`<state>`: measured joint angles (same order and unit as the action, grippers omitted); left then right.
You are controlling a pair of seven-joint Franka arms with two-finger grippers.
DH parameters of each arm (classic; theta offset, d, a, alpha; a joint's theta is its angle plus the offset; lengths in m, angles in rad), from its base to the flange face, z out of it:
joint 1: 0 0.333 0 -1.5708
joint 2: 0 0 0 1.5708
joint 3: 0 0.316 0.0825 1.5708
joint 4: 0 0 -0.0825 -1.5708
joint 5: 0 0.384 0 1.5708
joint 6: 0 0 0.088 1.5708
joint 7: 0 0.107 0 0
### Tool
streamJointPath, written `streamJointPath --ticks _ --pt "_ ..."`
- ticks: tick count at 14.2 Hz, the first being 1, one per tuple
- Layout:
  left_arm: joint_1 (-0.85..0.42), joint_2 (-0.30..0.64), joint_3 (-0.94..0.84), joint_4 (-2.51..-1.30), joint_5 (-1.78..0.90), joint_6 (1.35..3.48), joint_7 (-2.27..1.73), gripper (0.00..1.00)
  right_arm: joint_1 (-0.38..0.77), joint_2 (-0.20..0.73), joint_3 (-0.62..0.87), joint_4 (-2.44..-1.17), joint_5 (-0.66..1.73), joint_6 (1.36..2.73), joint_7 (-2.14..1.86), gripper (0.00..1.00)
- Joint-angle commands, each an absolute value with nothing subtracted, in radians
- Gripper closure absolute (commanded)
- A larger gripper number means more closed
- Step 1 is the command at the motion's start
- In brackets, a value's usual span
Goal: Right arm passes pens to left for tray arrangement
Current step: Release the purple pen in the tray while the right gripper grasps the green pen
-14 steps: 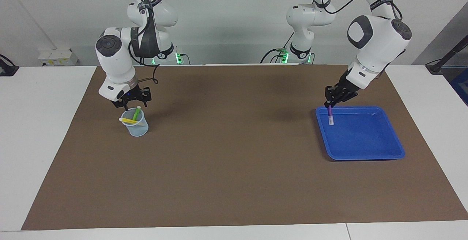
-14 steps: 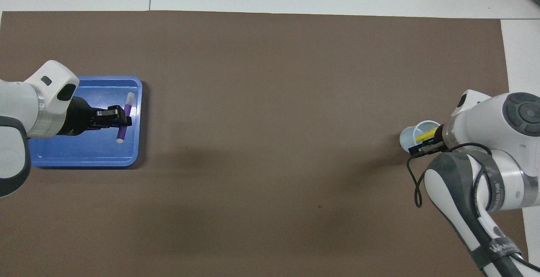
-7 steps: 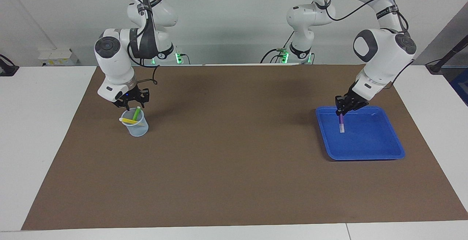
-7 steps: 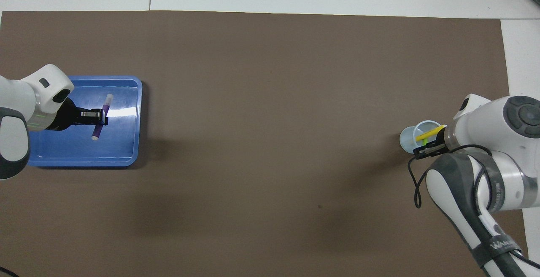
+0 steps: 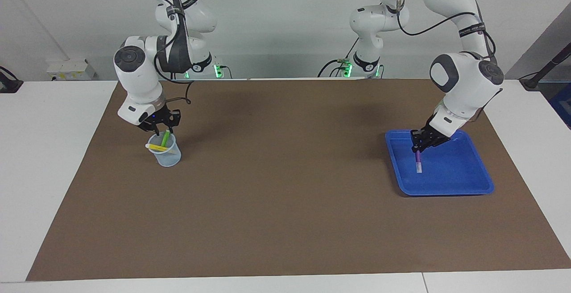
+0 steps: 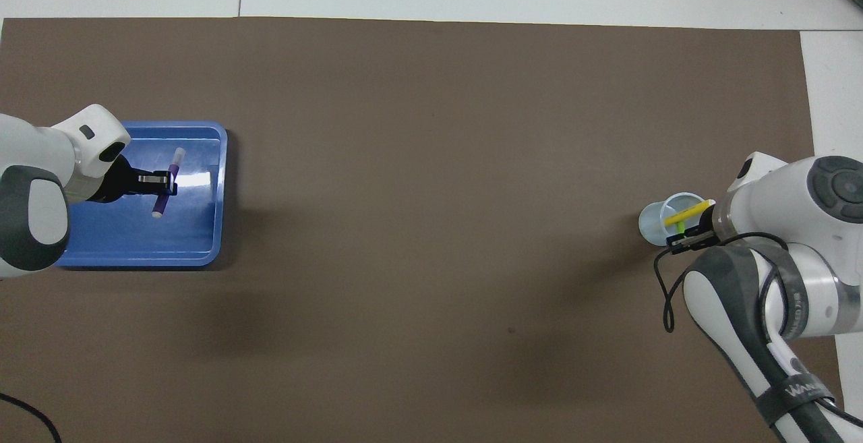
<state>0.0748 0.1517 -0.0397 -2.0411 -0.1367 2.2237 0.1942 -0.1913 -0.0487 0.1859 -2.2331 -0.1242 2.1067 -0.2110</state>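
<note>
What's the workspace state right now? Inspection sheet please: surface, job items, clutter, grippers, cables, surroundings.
Surface: brown mat on a white table, flat.
Job's things: purple pen held tilted over the blue tray, pale end down; whether it touches the tray floor cannot be told. Green pen and yellow pen stand in a pale cup toward the right arm's end.
Clutter: nothing seen.
Grippers: left gripper shut on the purple pen; right gripper just above the cup, at the green pen's top.
Cables: black cable along the left arm; a looped one on the right arm.
Surroundings: plain wall, white box on the table's robot edge.
</note>
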Motion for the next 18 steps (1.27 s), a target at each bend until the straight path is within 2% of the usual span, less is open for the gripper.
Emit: streamJointPath --ticks 1,5,7,13,15,17,18 --pt "0.095 0.207 -0.048 -2.029 -0.097 2.279 0.209 1.00 -0.210 -0.052 0.201 -2.247 -0.140 2.135 -0.201 0.72" --pt "0.103 0.256 -0.048 -2.031 -0.094 2.341 0.210 1.00 -0.213 -0.051 0.201 -2.247 -0.140 2.134 -0.231 0.93" --pt "0.098 0.268 -0.048 -2.037 -0.092 2.364 0.212 1.00 -0.224 -0.051 0.201 -2.247 -0.140 2.135 -0.247 1.00" --pt "0.095 0.291 -0.048 -2.046 -0.006 2.407 0.212 1.00 -0.229 -0.038 0.201 -2.194 -0.140 2.093 -0.302 1.00" --pt "0.087 0.293 -0.048 -2.048 -0.006 2.421 0.212 1.00 -0.219 -0.032 0.201 -2.140 -0.141 2.044 -0.314 1.00" --pt "0.084 0.295 -0.049 -2.048 -0.006 2.424 0.212 0.93 -0.210 -0.029 0.201 -2.067 -0.146 1.985 -0.348 1.00" --pt "0.084 0.293 -0.049 -2.048 -0.006 2.424 0.212 0.94 -0.210 -0.026 0.202 -2.028 -0.152 1.959 -0.373 1.00"
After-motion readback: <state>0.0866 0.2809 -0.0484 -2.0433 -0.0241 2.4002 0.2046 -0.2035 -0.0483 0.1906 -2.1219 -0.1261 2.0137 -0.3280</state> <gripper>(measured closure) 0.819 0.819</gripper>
